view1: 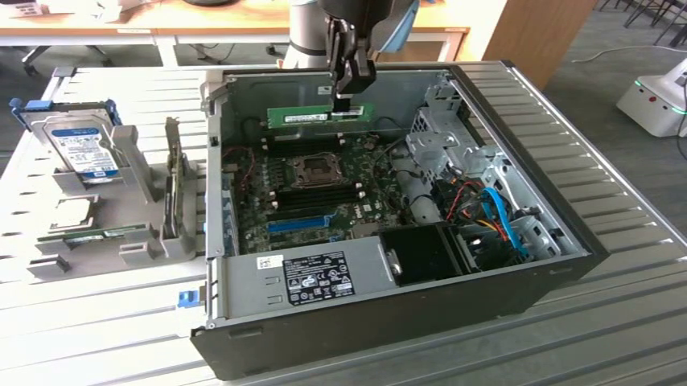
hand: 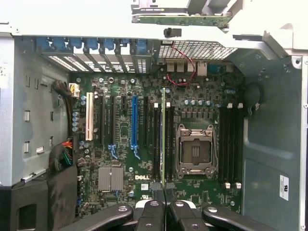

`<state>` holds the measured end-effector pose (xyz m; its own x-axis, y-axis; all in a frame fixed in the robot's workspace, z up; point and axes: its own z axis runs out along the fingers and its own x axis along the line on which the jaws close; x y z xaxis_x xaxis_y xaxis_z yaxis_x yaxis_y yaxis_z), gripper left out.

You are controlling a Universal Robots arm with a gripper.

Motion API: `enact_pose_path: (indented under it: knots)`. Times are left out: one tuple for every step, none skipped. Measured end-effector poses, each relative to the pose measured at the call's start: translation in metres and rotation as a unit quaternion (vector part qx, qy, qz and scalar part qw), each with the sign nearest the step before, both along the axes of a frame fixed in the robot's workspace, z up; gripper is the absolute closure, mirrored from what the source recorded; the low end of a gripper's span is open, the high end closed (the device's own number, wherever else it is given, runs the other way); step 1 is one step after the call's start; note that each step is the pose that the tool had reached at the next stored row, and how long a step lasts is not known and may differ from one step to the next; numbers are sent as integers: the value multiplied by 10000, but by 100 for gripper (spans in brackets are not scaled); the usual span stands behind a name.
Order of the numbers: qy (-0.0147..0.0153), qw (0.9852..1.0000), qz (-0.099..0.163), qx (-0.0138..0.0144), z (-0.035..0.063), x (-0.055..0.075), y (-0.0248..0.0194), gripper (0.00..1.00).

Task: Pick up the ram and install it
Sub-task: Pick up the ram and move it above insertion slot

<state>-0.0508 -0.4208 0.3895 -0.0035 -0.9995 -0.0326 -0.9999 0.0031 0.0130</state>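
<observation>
The ram [view1: 311, 117], a narrow green stick with a pale label, hangs level inside the open computer case [view1: 558, 241], above the motherboard [view1: 322, 193]. My gripper [view1: 350, 103] is shut on it from above, a little off its middle. In the wrist view the ram [hand: 163, 139] appears edge-on as a thin green line running away from my fingertips [hand: 155, 211]. It lines up with the dark memory slots [hand: 155, 139] beside the CPU socket [hand: 195, 151]. Whether its lower edge touches a slot I cannot tell.
A grey rack [view1: 140, 241] at the exterior view's left holds a silver hard drive [view1: 86, 149] with a blue label and a green stick [view1: 105, 236]. Inside the case are a blue slot [view1: 298, 224], a black fan shroud [view1: 429, 253] and blue cables [view1: 504, 221].
</observation>
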Motion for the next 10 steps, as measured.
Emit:
enact_pose_path:
  knots:
    - [0, 10000, 0, 0, 0, 0, 0, 88]
    - [0, 10000, -1, 0, 0, 0, 0, 88]
    - [0, 10000, 0, 1, -2, 0, 1, 88]
    - [-1, 10000, 0, 1, -8, 0, 1, 88]
    - [0, 10000, 0, 0, -16, 0, 1, 88]
    - [0, 10000, 0, 0, -24, 0, 0, 88]
    - [0, 10000, 0, 0, -33, 0, 0, 88]
    - [0, 10000, 0, 0, -42, 0, 0, 88]
    - [0, 10000, 0, 1, -51, 0, 0, 88]
    - [0, 10000, 0, 1, -60, 0, 0, 88]
